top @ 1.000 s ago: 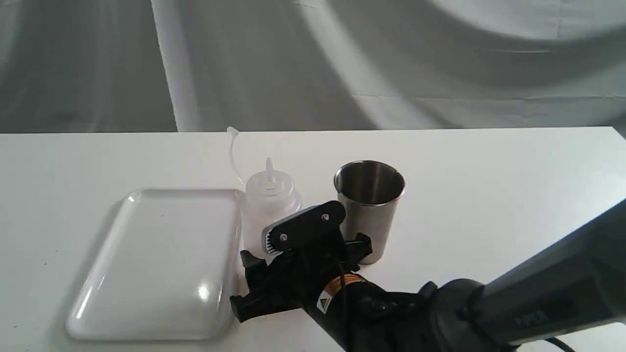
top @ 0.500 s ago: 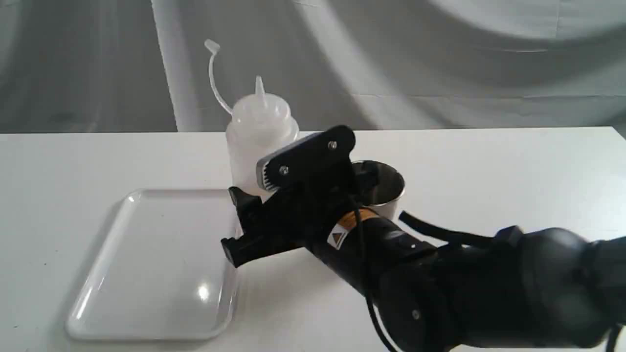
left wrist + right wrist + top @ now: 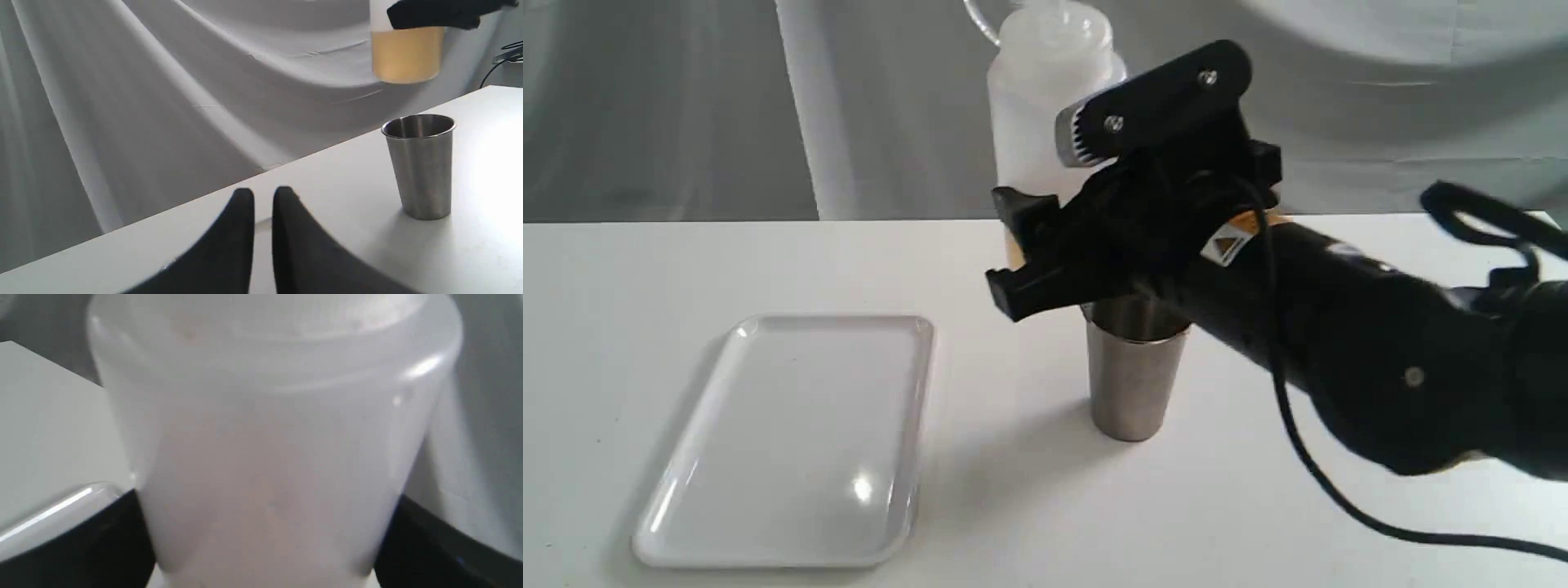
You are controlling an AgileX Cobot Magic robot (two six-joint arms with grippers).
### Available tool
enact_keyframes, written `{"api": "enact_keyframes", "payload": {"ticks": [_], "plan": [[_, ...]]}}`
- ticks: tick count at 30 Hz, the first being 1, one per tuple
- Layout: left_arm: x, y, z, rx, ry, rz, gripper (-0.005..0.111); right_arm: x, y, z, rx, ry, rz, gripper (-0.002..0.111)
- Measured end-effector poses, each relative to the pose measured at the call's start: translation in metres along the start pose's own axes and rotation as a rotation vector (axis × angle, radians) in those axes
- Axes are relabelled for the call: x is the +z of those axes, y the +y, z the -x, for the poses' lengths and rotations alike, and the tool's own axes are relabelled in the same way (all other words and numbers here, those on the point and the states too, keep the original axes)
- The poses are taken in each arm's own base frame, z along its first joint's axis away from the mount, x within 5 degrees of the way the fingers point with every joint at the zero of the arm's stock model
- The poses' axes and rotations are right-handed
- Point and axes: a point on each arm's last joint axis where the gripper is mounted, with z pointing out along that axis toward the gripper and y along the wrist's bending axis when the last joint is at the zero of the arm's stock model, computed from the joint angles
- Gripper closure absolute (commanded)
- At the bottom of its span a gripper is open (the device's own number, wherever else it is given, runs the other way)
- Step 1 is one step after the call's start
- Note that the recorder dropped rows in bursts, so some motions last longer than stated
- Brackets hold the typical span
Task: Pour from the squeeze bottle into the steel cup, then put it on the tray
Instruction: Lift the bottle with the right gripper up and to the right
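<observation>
Table [image 3: 645, 261]; squeeze bottle [image 3: 1033, 122] aloft, seemingly upright

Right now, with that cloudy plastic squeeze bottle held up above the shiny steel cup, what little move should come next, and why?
Probably carry it farther right and up, still upright. The right gripper holds the translucent whitish squeeze bottle upright, roughly above the brushed steel cup, with amber liquid resting at its base. That lines it up before the bottle's top leans down toward the cup's open mouth.
</observation>
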Motion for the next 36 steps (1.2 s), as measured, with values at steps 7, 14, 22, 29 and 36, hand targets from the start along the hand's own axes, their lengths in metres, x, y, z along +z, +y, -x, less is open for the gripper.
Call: {"api": "enact_keyframes", "payload": {"ticks": [7, 14, 22, 29, 36], "plan": [[0.0, 0.0, 0.0, 0.0, 0.0, 0.0, 0.098, -0.004, -0.017, -0.001, -0.029, 0.048, -0.033, 0.064], [0.0, 0.0, 0.0, 0.0, 0.0, 0.0, 0.098, -0.004, -0.036, -0.005, -0.061, 0.083, -0.117, 0.064], [0.0, 0.0, 0.0, 0.0, 0.0, 0.0, 0.098, -0.019, -0.048, 0.016, -0.071, -0.011, -0.194, 0.064], [0.0, 0.0, 0.0, 0.0, 0.0, 0.0, 0.098, -0.031, -0.078, 0.026, -0.066, -0.052, -0.299, 0.064], [0.0, 0.0, 0.0, 0.0, 0.0, 0.0, 0.098, -0.032, -0.102, 0.019, -0.086, -0.04, -0.287, 0.064]]}}
